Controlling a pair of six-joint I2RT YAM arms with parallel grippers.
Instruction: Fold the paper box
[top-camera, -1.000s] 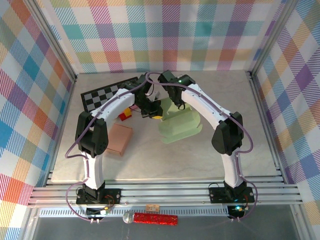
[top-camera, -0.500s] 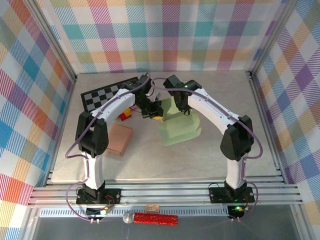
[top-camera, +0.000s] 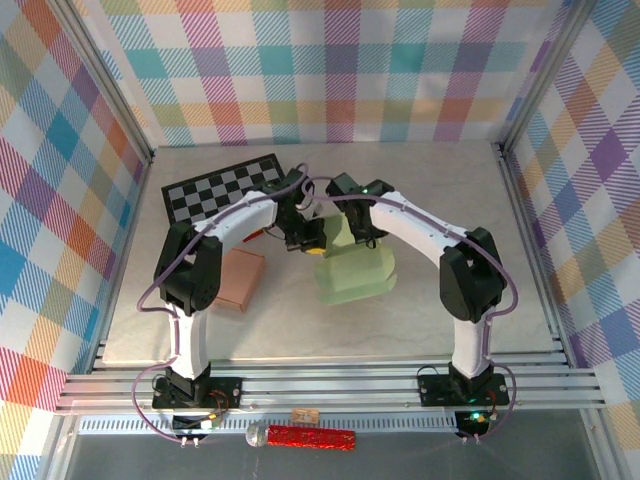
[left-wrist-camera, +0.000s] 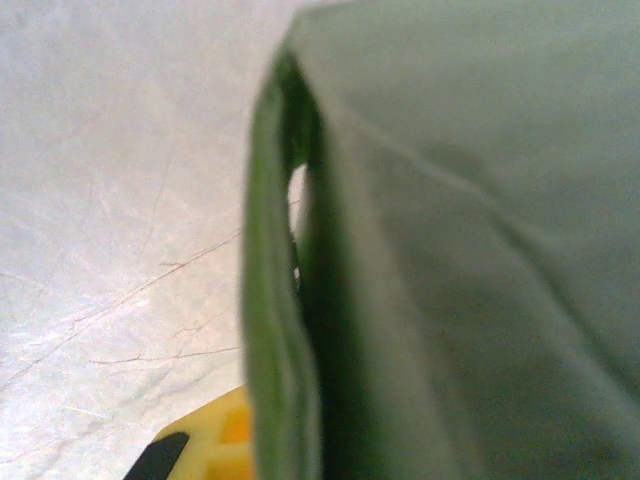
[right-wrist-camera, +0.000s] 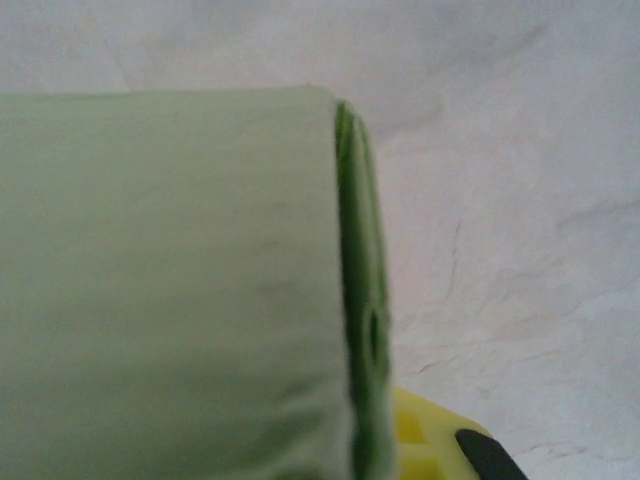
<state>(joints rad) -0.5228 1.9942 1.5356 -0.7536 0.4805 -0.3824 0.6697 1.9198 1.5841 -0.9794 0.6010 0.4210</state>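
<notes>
Paper box (top-camera: 358, 268): pale green, held up over mid-table by both grippers, partly collapsed, far wall up at its 12 o'clock side. Both arms converge on that far edge.

Left gripper (top-camera: 303, 236) is at the box's 10 o'clock corner. Its jaws are together and seem pinched on the wall. In the left wrist view a doubled green flap edge (left-wrist-camera: 280, 330) runs top to bottom right up against the lens, a yellow finger showing at the bottom.

Right gripper (top-camera: 357, 232) is at the box's 12 o'clock edge. Its jaws are together too, apparently on the paper. The right wrist view has a folded green edge (right-wrist-camera: 360, 300) close in, flat panel to its 9 o'clock.

The yellow at the box's 10 o'clock corner is the left gripper's own finger. Pink carton (top-camera: 240, 278) is well apart at 9 o'clock, checkerboard (top-camera: 222, 185) at 10 o'clock on the table (top-camera: 440, 190).

Step, my read: mid-fold, two-handed pinch on the far wall or flap, crease being set. Task looks partway done, as the box is not yet squared.

Next move likely calls for both pinches moving together so the thin wall folds along its crease without tearing.
</notes>
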